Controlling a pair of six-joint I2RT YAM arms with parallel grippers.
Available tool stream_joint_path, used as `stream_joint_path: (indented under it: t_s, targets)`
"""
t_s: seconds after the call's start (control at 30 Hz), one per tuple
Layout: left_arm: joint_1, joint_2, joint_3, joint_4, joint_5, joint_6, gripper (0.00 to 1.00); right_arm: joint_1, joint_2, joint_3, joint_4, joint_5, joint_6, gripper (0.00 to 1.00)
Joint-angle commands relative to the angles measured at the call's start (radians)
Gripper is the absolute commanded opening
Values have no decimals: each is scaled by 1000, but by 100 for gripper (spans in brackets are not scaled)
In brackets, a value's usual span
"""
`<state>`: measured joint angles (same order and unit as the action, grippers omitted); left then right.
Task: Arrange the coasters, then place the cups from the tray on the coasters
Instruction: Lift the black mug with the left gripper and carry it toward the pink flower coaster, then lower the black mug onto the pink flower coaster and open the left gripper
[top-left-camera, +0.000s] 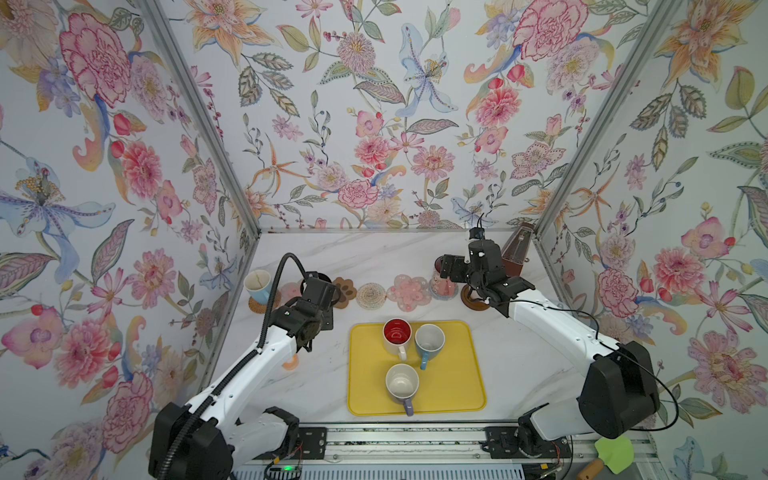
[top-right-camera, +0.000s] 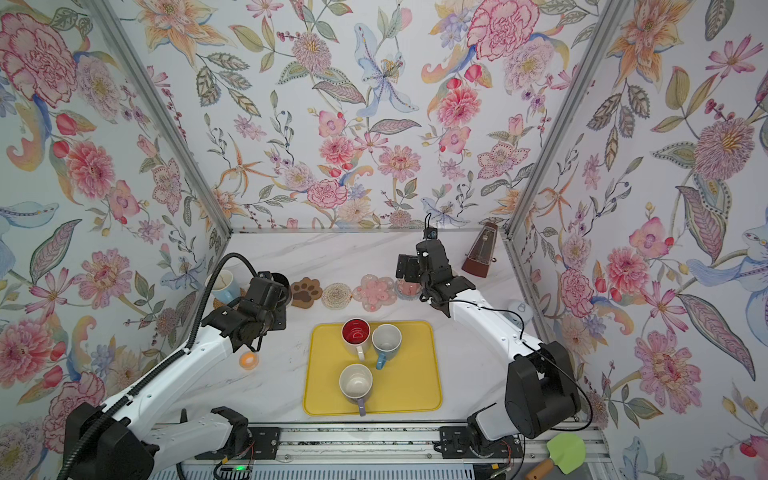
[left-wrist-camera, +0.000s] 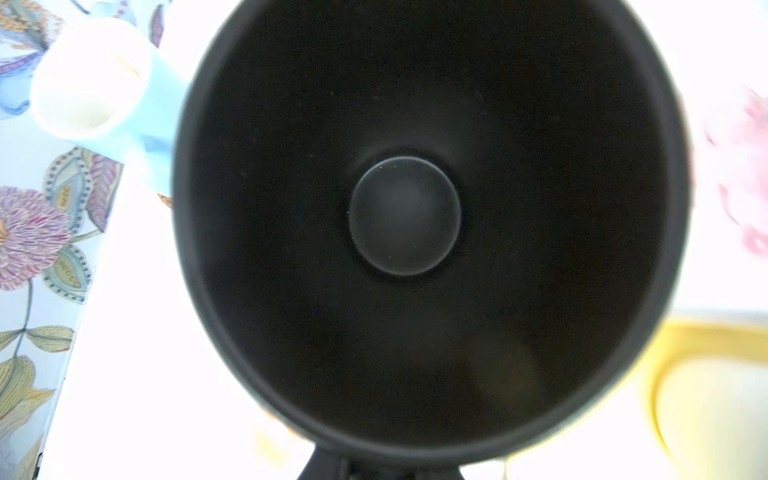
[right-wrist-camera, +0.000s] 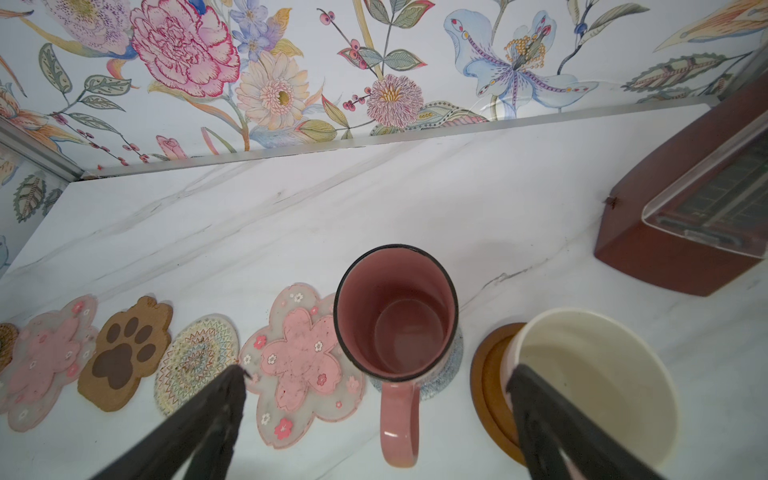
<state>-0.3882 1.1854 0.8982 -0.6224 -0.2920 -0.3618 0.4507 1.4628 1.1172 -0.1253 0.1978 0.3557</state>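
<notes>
- The yellow tray (top-left-camera: 457, 390) lies nearest, mid-surface between the two arms. It carries three upright mugs: the purple-handled mug (top-left-camera: 402, 384) in front, the red-inside mug (top-left-camera: 397, 334) and the blue-handled mug (top-left-camera: 430, 343) close together behind. All three handles point toward the near edge.
- The left claw (top-left-camera: 320, 293) is closed on the black mug (left-wrist-camera: 405, 216), apparently at its near rim. Its wrist view looks straight down into the upright mug, and the contact itself is cut off at the frame's edge.
- The relation that matters: the black mug sits at the left of the row. It is between the blue mug (top-left-camera: 258, 286) on the tan woven coaster (top-left-camera: 259, 306) and the paw coaster (top-left-camera: 345, 291), over or on the left pink flower coaster (top-left-camera: 289, 289).
- Mug and arm hide most of that coaster, so I cannot tell whether the base is down or centred.
- Farther right, the paw coaster, the cream woven round (top-left-camera: 370, 296) and the right pink flower coaster (top-left-camera: 409, 293) lie bare: three places for three tray mugs.
- The right claw (right-wrist-camera: 376, 372), jaws wide apart and empty, hovers above the pink mug (right-wrist-camera: 397, 316). That mug stands on the grey-blue coaster (right-wrist-camera: 451, 374), handle pointing back toward the claw.
- Just beside it, a white mug (right-wrist-camera: 590, 386) sits on the dark brown disc (right-wrist-camera: 486, 374).
- Judging from this, the right arm is the free one, and the blue-handled mug lies on its side of the tray.
</notes>
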Motion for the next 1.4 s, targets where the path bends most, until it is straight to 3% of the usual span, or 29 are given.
stream_joint_path:
  t_s: [0.0, 0.13, 0.6, 1.37]
  targets:
    - [48, 41, 53, 142, -26, 47, 0, -7, -34, -25, -1, 12, -2, 99]
    - [121, 131, 92, 175, 21, 47, 0, -14, -51, -30, -15, 18, 2, 99]
    - [241, 354, 179, 252, 47, 75, 0, -26, -66, -50, -19, 22, 5, 99]
    - [279, 414, 183, 231, 64, 61, 0, -33, -42, -39, -19, 13, 11, 99]
